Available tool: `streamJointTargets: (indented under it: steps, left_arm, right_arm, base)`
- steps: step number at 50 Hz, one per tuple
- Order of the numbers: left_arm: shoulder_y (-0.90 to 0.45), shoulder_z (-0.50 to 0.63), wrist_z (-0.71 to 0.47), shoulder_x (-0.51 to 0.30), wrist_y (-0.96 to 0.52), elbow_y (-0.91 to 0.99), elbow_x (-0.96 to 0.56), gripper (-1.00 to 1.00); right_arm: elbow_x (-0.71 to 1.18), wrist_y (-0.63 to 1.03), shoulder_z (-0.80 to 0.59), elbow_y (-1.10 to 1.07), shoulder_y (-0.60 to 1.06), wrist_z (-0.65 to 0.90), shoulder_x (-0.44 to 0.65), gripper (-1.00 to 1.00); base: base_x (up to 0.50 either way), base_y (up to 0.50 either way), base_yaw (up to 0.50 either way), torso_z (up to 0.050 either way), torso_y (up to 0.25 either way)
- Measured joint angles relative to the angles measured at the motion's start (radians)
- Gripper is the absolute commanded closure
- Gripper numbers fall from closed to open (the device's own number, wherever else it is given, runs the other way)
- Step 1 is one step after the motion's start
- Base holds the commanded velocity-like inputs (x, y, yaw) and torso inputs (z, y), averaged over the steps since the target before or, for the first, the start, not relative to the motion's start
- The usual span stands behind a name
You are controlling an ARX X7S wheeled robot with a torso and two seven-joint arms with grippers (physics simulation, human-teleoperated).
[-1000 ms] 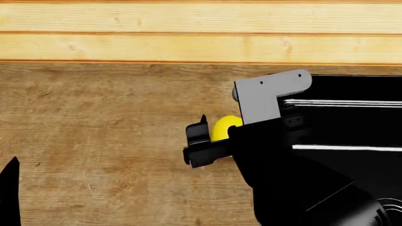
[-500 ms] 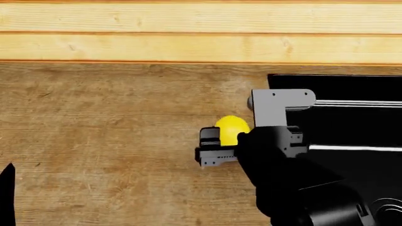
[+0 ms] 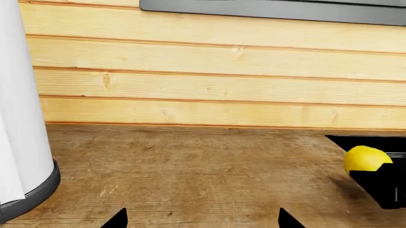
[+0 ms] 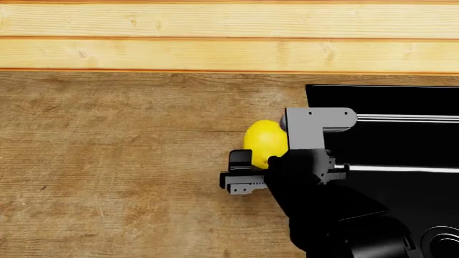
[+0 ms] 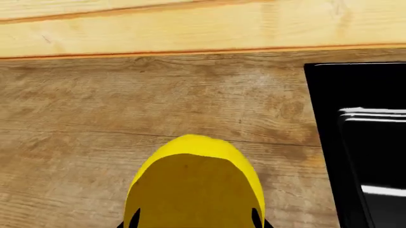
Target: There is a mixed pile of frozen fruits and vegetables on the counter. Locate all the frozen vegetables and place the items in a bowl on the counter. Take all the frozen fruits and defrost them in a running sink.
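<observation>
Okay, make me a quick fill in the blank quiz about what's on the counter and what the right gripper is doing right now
1. The right gripper is closed around a lemon whose colour is ____.
2. The lemon sits above the wooden counter, just beside the black ____.
3. In the left wrist view, the open left gripper holds ____.
4. Behind the counter runs a wall of pale yellow ____.

Missing words: yellow; sink; nothing; planks
</observation>
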Motion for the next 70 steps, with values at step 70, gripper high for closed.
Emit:
streamJointTargets:
  steps: [70]
  left_arm:
    - [-1.362, 1.988, -0.469, 0.681, 0.475, 0.067, 0.307, -1.00]
  right_arm:
    - [0.163, 0.115, 0.075, -0.509, -0.161, 0.169, 0.170, 1.00]
  base:
    - [0.00, 0.00, 0.00, 0.000, 0.000]
